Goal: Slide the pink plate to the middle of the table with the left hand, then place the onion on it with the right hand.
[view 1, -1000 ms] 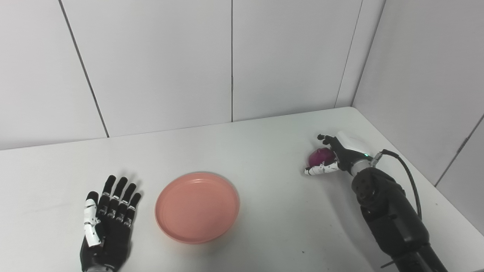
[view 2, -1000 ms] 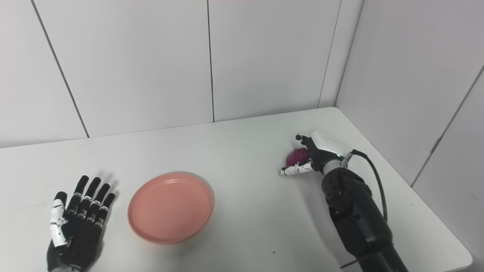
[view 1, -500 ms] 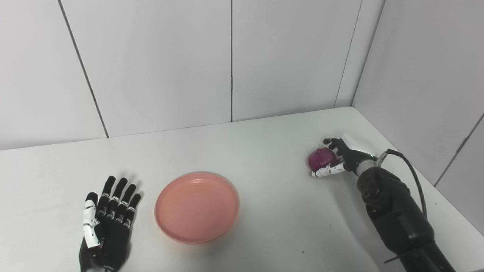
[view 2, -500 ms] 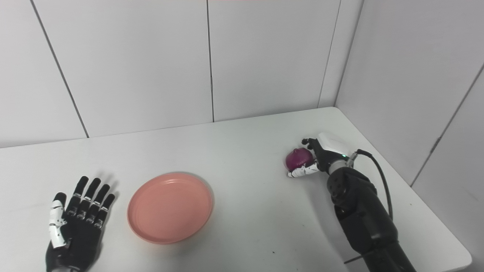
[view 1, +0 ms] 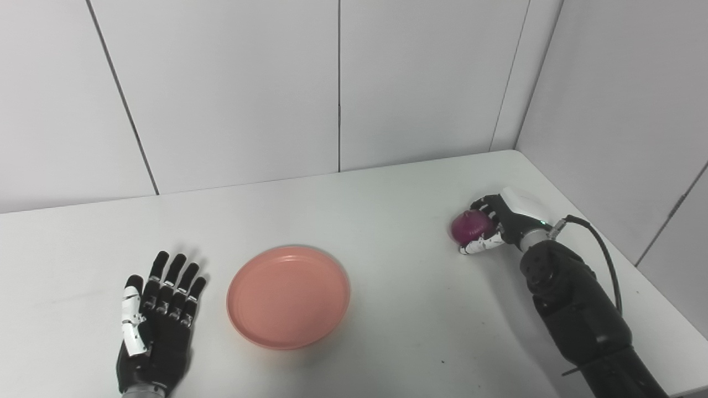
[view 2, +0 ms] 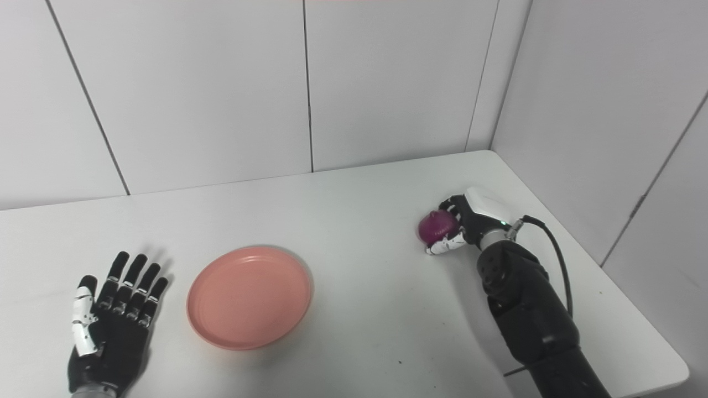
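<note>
The pink plate (view 1: 288,297) lies flat on the white table (view 1: 387,193), left of the middle, with nothing on it. My left hand (view 1: 156,315) rests palm up just left of the plate, open, fingers spread, a small gap between it and the rim. At the right side a purple-red onion (view 1: 470,226) sits in my right hand (view 1: 500,223), whose fingers curl over its top and whose thumb wraps under its front. Whether the onion still touches the table I cannot tell.
Grey wall panels close the table at the back and the right. The table's right edge (view 2: 652,326) runs close beside my right forearm (view 2: 525,309), with a black cable looping off the wrist.
My right hand has closed its fingers around the onion. The whole picture has shifted slightly, so the camera moved. Left hand and plate have stayed put.
</note>
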Available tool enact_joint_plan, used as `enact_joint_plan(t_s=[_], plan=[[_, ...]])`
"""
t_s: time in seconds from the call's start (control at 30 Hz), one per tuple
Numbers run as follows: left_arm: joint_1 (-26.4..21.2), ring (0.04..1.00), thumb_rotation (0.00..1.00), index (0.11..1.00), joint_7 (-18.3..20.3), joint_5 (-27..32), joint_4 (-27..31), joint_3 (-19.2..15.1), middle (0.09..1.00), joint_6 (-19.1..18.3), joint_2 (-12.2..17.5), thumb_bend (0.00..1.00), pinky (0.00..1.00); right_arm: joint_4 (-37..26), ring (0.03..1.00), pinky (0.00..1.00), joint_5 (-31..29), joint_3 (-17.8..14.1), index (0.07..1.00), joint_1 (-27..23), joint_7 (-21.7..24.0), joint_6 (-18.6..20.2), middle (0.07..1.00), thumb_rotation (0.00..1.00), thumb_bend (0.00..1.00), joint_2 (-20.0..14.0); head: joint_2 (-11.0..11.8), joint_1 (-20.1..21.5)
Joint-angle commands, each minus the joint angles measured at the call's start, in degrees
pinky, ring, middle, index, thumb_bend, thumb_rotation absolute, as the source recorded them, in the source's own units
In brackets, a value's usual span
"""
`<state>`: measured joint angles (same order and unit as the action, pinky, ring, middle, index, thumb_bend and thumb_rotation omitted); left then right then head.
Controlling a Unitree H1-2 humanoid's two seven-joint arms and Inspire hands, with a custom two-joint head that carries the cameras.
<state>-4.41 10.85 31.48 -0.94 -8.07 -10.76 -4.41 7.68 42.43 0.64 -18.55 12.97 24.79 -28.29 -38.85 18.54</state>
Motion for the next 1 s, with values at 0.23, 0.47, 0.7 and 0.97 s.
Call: enact_joint_plan(t_s=[0.23, 0.47, 0.7, 0.97], plan=[[0.36, 0.943, 1.00, 0.948, -0.88, 0.26, -0.01, -0.36, 0.953, -0.99, 0.34, 0.41, 0.96, 3.79, 0.471, 0.39, -2.69, 2.91, 0.494, -4.59, -4.84, -4.15, 0.542, 0.14, 0.53, -1.82, -0.03, -0.16], [0.38, 0.949, 1.00, 0.955, -0.51, 0.69, -0.21, -0.36, 0.958, -0.77, 0.30, 0.41, 0.97, 6.12, 0.386, 0.30, -2.66, 5.32, 0.488, -5.51, -5.55, -3.34, 0.475, 0.14, 0.51, -2.83, 0.03, -0.40], [0.40, 0.946, 1.00, 0.948, -0.76, 0.18, 0.05, -0.11, 0.956, -0.78, 0.32, 0.41, 0.96, 2.68, 0.433, 0.35, -4.10, 4.30, 0.488, -4.32, -6.92, -2.99, 0.504, 0.14, 0.51, -2.94, 0.33, -1.12], [0.37, 0.953, 1.00, 0.948, -1.06, -0.13, 0.02, 0.23, 0.959, -0.68, 0.25, 0.43, 0.97, -6.52, 0.484, 0.41, -5.82, 2.68, 0.488, -3.78, -5.99, -1.28, 0.529, 0.14, 0.51, -1.30, 0.64, -1.77]])
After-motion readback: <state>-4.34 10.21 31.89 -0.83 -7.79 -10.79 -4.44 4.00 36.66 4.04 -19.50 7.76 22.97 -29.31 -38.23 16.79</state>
